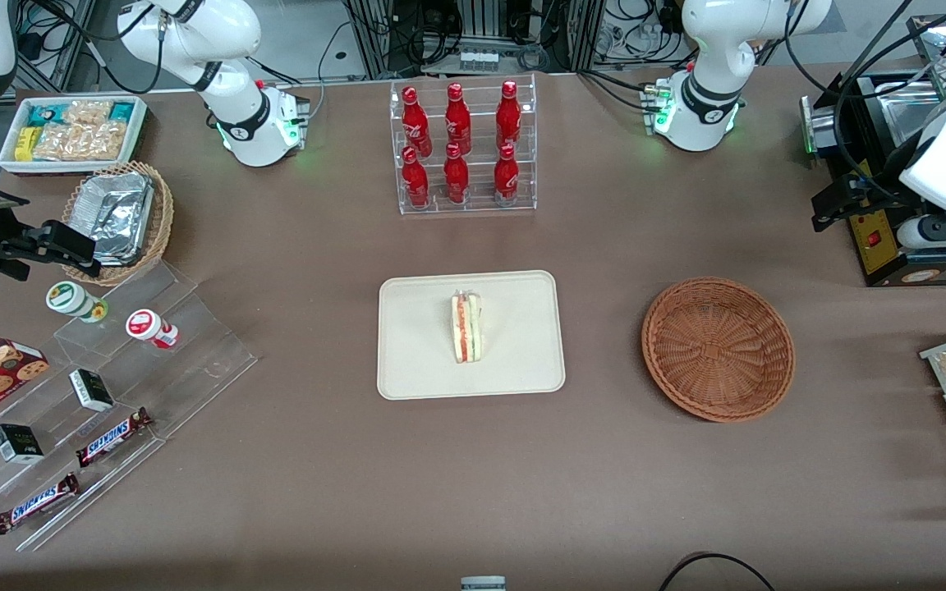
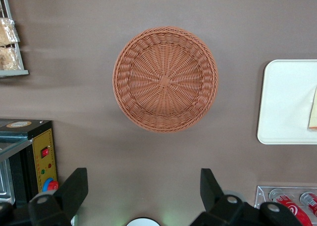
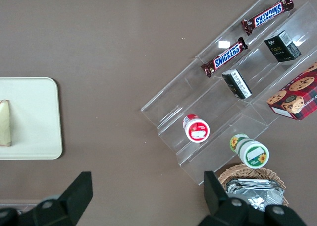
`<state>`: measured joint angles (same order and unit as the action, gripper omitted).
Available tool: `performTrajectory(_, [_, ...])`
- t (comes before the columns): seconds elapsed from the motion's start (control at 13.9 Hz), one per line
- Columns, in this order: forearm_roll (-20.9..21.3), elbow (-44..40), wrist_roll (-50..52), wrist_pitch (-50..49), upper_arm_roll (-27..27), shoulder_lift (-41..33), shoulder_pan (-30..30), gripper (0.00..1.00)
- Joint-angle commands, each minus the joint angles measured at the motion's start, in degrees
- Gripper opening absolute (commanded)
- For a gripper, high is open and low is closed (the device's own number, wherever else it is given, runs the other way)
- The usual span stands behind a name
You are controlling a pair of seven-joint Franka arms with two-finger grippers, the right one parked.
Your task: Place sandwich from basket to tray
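The gripper (image 2: 143,196) hangs high above the table with its fingers (image 2: 74,186) spread wide and nothing between them, looking straight down on the basket (image 2: 165,80), which holds nothing. In the front view the working arm sits drawn up at the table's edge, well apart from the basket (image 1: 718,349). The sandwich (image 1: 466,328) stands on its edge near the middle of the tray (image 1: 424,369), so the job looks done. Little seems left to go wrong; the main risk I judge is the narrow wedge tipping over if the table is bumped, or a needless move downward striking the basket. The wrist view shows the bare woven floor of the basket and only a sliver of sandwich at the tray's (image 2: 285,102) edge; the front view alone shows the whole sandwich.
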<state>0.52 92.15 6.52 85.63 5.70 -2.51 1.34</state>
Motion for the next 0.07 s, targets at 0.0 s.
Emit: performTrajectory(0.0, [0.9,-0.4,-2.5,-2.8,-0.5,-0.7,-0.2,1.00])
